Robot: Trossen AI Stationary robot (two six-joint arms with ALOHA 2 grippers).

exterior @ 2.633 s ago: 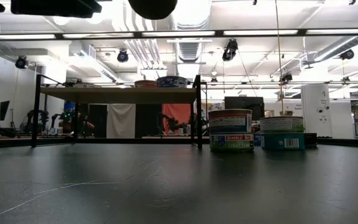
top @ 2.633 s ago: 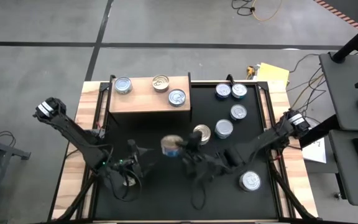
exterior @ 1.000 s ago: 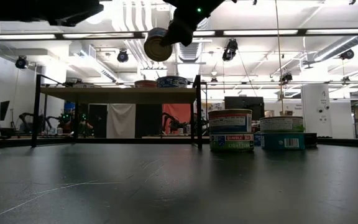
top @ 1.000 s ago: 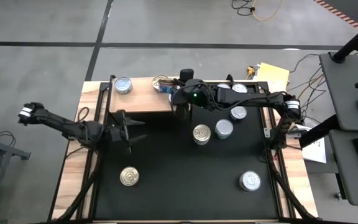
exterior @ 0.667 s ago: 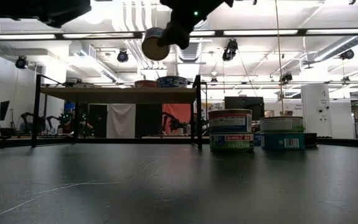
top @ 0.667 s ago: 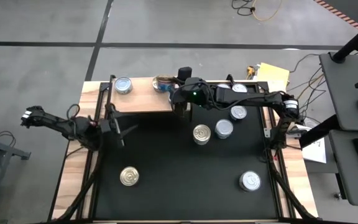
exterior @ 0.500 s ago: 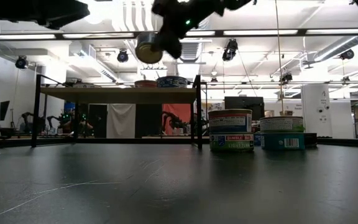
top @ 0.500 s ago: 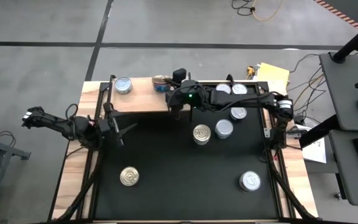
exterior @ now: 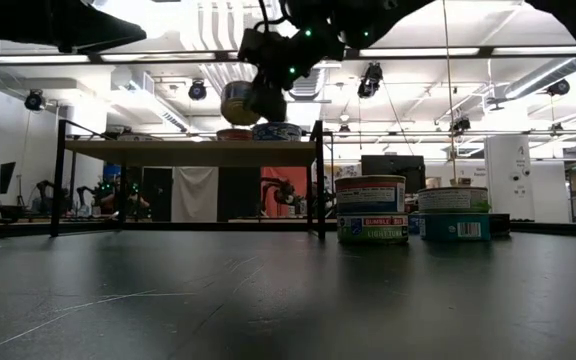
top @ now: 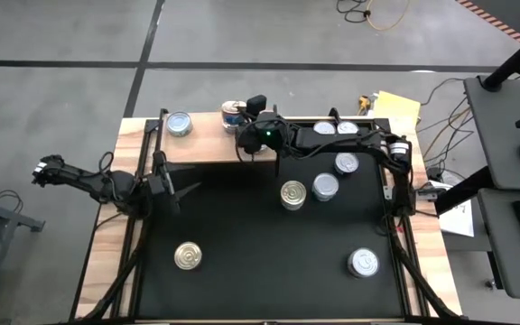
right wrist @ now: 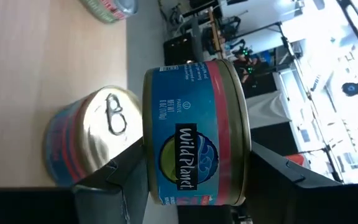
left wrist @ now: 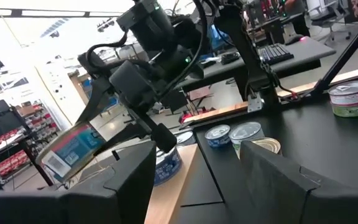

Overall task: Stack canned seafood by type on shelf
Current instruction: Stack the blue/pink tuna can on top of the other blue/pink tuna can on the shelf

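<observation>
One blue-labelled tin (right wrist: 194, 134) clamped in right end effector (right wrist: 188, 177) — above shelf (top: 206, 144)

Bright ceiling strips, dim foreground

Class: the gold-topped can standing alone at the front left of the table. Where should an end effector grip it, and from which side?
Grip the can across its round side wall, coming straight down from above. It stands upright, lid up, short and flat, with open table all round it, so fingers fit either side.
</observation>
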